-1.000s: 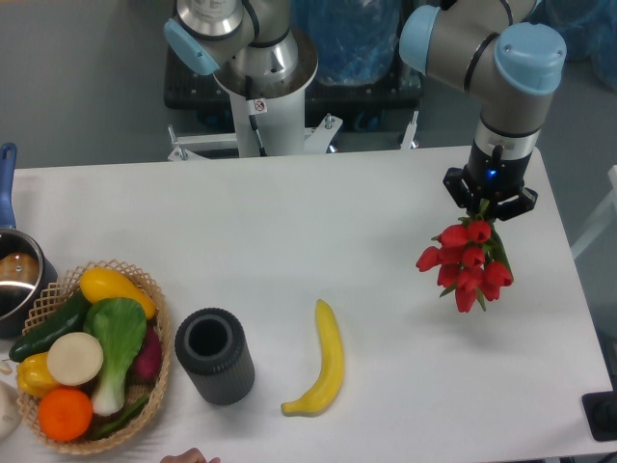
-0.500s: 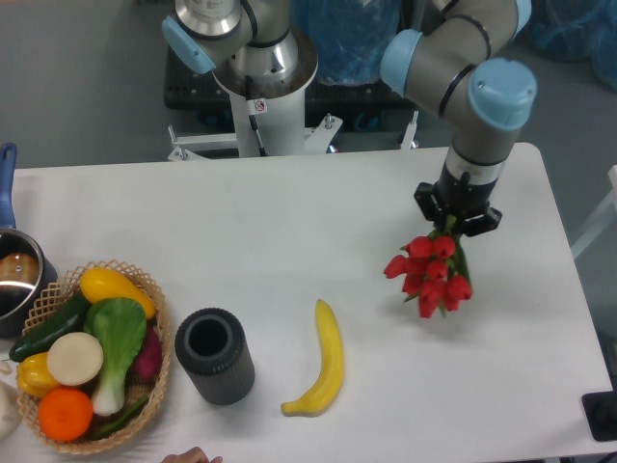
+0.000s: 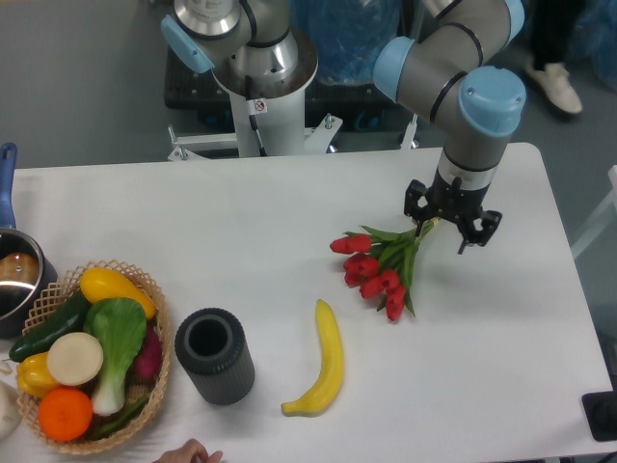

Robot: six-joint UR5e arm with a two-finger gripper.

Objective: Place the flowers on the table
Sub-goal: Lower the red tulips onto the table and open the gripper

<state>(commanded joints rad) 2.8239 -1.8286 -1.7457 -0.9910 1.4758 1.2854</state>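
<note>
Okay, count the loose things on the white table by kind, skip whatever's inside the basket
Flower bunches: 1, the flowers
Bananas: 1, banana
Black cylindrical cups: 1, cup
Wicker baskets: 1, basket
Pots: 1, pot
Total: 5

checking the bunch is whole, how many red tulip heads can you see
6, though some may overlap. The flowers lie on the table, left of the open gripper: two heads up-left, the rest trailing down-right.
</note>
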